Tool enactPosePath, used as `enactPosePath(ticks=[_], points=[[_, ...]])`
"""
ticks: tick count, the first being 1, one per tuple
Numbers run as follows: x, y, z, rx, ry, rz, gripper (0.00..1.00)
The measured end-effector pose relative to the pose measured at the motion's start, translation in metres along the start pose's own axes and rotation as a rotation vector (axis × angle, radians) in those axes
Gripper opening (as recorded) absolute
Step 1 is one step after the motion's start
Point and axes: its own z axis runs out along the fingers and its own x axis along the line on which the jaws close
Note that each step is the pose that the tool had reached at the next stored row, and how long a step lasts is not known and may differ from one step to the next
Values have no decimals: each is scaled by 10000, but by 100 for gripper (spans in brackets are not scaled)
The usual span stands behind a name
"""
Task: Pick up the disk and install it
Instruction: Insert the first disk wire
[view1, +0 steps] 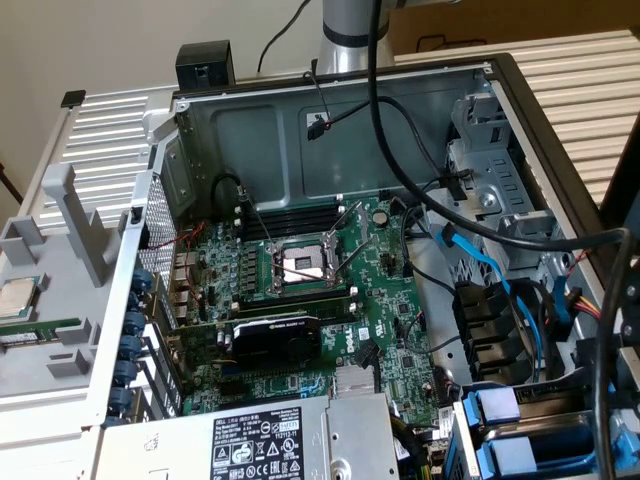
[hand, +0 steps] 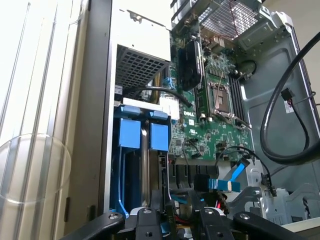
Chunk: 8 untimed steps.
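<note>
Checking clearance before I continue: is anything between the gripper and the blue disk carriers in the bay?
Nothing visible does. The gripper is right at the blue disk carriers; the thick black cable loops beside the motherboard, away from them.

The exterior view is looking down at a slant into the open case (view1: 300, 130), from above and quite near. The wrist view is sitting low and very close, just behind the gripper (hand: 175, 215), and is facing along the inside of the case. Both views are showing the motherboard (view1: 390, 300) (hand: 210, 125), the socket (view1: 300, 265) (hand: 222, 97), the blue carriers (view1: 497, 408) (hand: 130, 132) and the black cable (view1: 376, 100) (hand: 264, 127).
</note>
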Motion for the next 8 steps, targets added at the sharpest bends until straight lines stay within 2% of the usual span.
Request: enactPosePath(ticks=[8], points=[[9, -2, 2, -12, 7, -19, 34]])
